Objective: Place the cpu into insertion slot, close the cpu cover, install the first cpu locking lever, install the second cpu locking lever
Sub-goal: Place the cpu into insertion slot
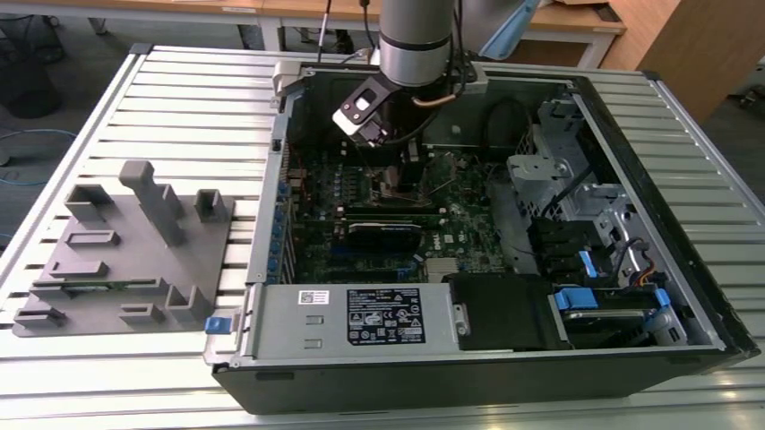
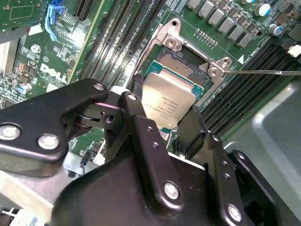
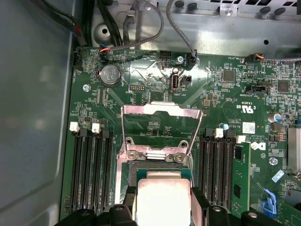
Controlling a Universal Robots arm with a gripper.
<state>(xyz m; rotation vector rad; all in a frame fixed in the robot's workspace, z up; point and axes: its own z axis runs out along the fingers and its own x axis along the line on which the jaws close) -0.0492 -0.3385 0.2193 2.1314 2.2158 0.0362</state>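
Gripping: hand (image 2: 164,113) clamped on cpu (image 2: 168,96) | cpu over insertion slot (image 2: 181,63) | cpu cover (image 3: 160,109) raised open

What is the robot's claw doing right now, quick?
The gripper: part open, holding the cpu over the insertion slot.
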